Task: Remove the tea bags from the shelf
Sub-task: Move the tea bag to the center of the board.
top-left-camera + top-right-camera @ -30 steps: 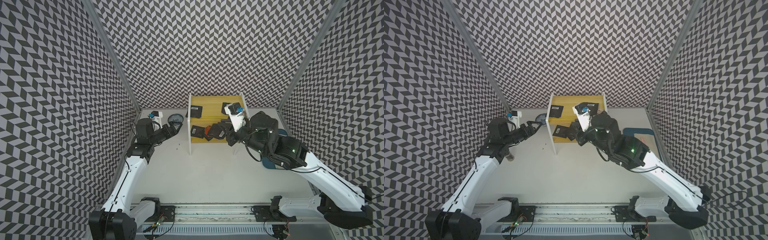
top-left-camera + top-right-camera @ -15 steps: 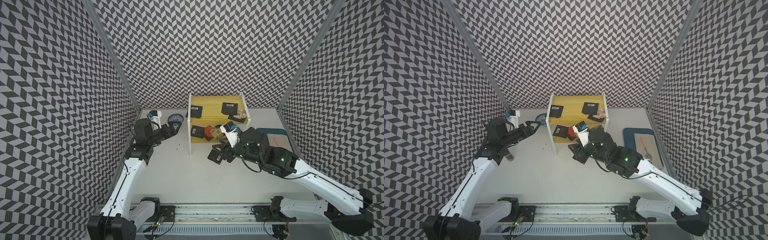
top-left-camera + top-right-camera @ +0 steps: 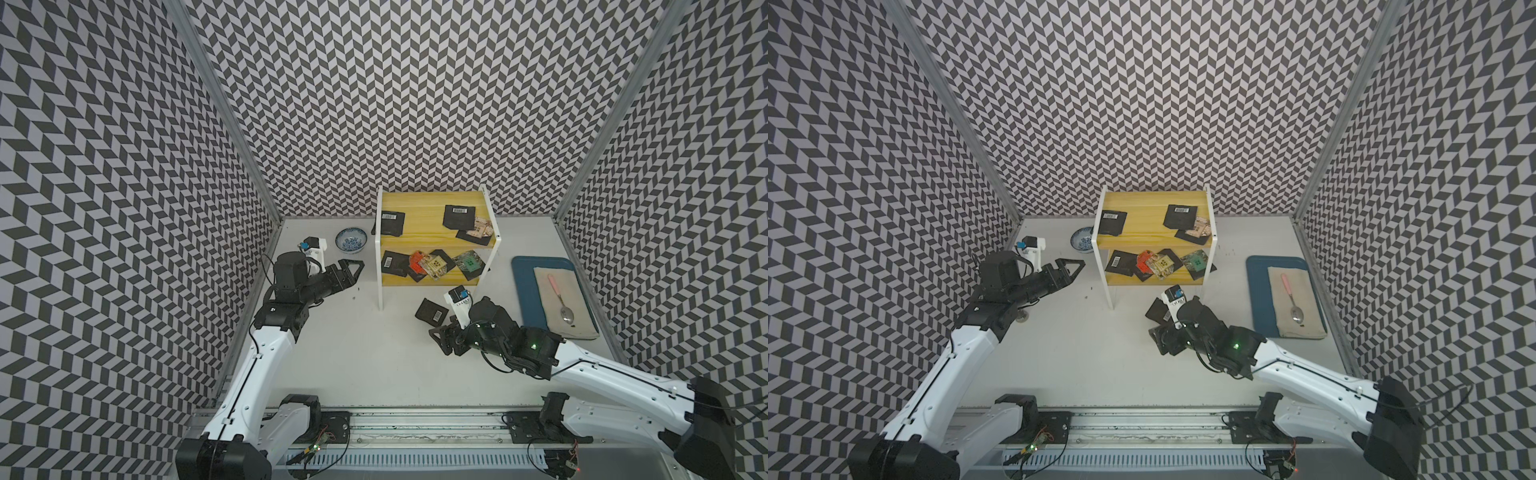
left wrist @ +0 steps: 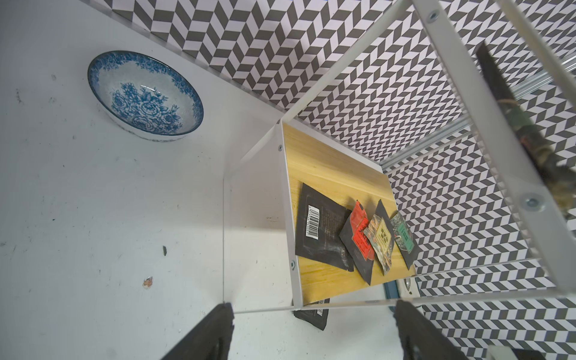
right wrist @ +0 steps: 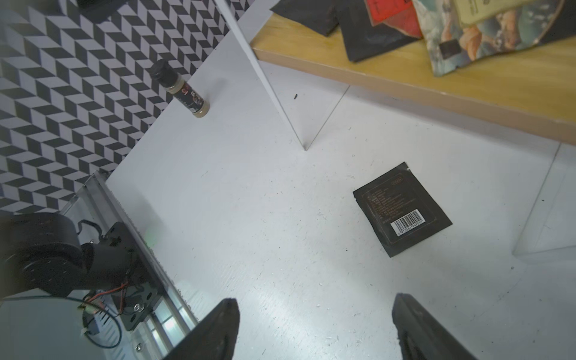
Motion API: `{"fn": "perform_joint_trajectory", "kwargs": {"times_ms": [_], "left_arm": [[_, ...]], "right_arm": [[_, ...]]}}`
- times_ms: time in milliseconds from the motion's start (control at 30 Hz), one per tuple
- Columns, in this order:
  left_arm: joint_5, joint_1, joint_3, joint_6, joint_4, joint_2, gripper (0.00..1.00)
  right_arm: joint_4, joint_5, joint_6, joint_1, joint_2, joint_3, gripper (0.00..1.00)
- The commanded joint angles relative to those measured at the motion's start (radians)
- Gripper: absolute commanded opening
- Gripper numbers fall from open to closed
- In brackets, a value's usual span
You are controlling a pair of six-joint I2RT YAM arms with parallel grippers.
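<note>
The shelf [image 3: 420, 212] stands at the back, with yellow boards and white side frames. Its upper tier holds black and tan tea bags [image 3: 458, 216]. Its lower tier holds several, black, orange, tan and green [image 3: 432, 266], which also show in the left wrist view [image 4: 358, 230]. One black tea bag [image 3: 432, 314] with a barcode lies flat on the table in front of the shelf [image 5: 402, 212]. My right gripper [image 3: 441, 338] hangs open and empty just in front of that tea bag [image 5: 316, 300]. My left gripper [image 3: 351, 269] is open and empty, left of the shelf's lower tier [image 4: 314, 307].
A blue-patterned bowl [image 3: 351, 240] sits left of the shelf. A dark blue tray [image 3: 523, 291] at the right carries a cloth and a pink-handled spoon [image 3: 561, 299]. A small spice bottle [image 5: 180, 88] stands by the left wall, under my left arm.
My right gripper drew back from the lower tier with a black tea bag, opened and let it drop onto the table. The left arm has hardly moved.
</note>
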Motion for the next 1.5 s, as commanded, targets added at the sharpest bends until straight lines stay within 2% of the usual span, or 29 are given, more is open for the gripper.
{"fn": "perform_joint_trajectory", "kwargs": {"times_ms": [0, 300, 767, 900, 1033, 1267, 1467], "left_arm": [[-0.008, -0.006, -0.011, 0.018, 0.002, -0.029, 0.85], [-0.004, -0.007, -0.032, 0.014, 0.007, -0.032, 0.85], [-0.006, -0.006, -0.039, 0.012, 0.008, -0.023, 0.85], [-0.005, -0.006, -0.041, 0.006, 0.011, -0.013, 0.85], [-0.002, -0.006, -0.042, 0.001, 0.022, -0.005, 0.85], [-0.004, -0.006, -0.046, 0.004, 0.024, 0.005, 0.85], [-0.008, -0.007, -0.058, 0.009, 0.025, 0.009, 0.85]], "right_arm": [[0.186, 0.058, 0.043, -0.031, 0.017, -0.048, 0.83], [0.363, 0.106, 0.021, -0.075, 0.159, -0.126, 0.85], [0.499, 0.160, 0.029, -0.086, 0.398, -0.118, 0.80], [0.535, 0.144, 0.030, -0.095, 0.459, -0.113, 0.75], [0.577, 0.145, 0.017, -0.103, 0.504, -0.105, 0.73], [0.648, 0.150, -0.005, -0.116, 0.546, -0.085, 0.77], [0.692, 0.158, 0.014, -0.123, 0.606, -0.053, 0.71]]}}
